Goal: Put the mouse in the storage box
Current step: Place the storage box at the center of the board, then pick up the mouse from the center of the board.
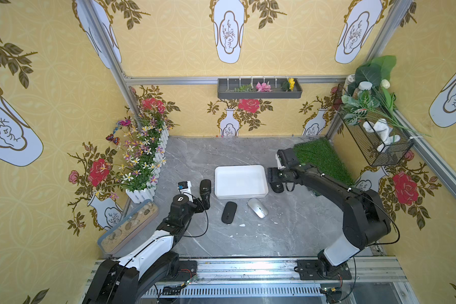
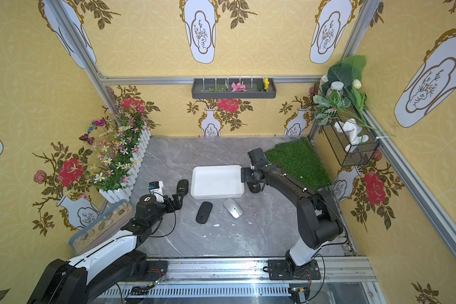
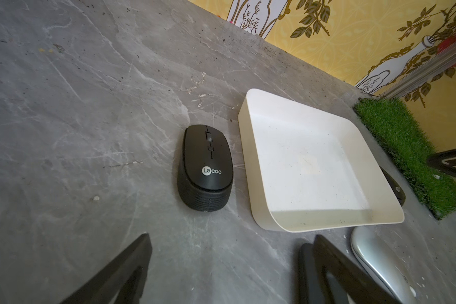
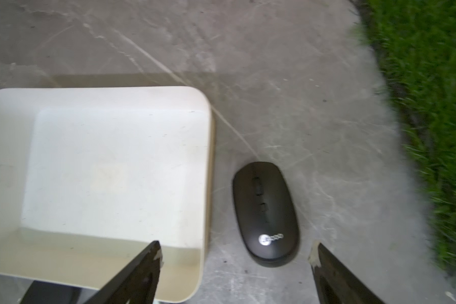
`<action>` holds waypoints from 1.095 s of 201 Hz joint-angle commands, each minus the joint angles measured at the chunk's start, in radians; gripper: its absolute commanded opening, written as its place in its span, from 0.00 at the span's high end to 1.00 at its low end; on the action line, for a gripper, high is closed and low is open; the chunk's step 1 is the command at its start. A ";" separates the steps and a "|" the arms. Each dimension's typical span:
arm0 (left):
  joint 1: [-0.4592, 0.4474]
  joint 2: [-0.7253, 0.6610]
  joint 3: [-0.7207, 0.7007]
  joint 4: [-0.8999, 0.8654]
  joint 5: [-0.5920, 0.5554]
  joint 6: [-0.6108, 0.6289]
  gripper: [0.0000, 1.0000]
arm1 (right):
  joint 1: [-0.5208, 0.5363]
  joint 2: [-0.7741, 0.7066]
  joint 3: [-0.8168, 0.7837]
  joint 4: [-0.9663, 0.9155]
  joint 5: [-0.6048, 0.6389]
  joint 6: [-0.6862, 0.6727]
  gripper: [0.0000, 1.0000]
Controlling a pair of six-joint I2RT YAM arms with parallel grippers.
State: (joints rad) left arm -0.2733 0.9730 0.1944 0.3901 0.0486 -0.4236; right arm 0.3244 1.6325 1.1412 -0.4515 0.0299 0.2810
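Two empty tools gape, left tool (image 3: 231, 237) and right tool (image 4: 234, 244); the right should lower astride the black mouse (image 4: 266, 210) beside the storage box (image 4: 103, 171), pinching its flanks.

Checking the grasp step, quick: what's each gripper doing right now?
Left gripper: open, holding nothing.
Right gripper: open, holding nothing; a black mouse lies on the table by its fingertips, not gripped.

The box (image 1: 241, 181) is open above. A black mouse (image 1: 205, 186) sits just beside its left wall, a second mouse (image 1: 277, 187) beside its right, seemingly beneath the right end effector (image 4: 236, 246); the desk (image 1: 208, 152) behind is free.
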 commanded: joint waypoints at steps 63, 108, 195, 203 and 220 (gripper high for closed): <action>-0.016 0.030 -0.001 0.059 0.052 0.027 0.00 | -0.046 0.076 -0.034 -0.083 -0.039 -0.111 0.05; -0.031 0.029 -0.001 0.059 0.034 0.034 0.00 | -0.040 0.125 -0.026 -0.077 -0.059 -0.129 0.05; -0.035 0.041 0.005 0.059 0.019 0.036 0.00 | -0.002 0.239 0.038 -0.075 -0.019 -0.141 0.09; -0.035 0.041 0.005 0.059 0.017 0.037 0.00 | -0.002 0.250 0.042 -0.074 -0.018 -0.143 0.11; -0.037 0.044 0.005 0.058 0.016 0.037 0.00 | -0.002 0.263 0.058 -0.078 -0.013 -0.144 0.15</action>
State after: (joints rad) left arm -0.3084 1.0153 0.1986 0.4191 0.0738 -0.3965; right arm 0.3233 1.8793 1.1824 -0.5285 -0.0010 0.1509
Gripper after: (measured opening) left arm 0.999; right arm 0.875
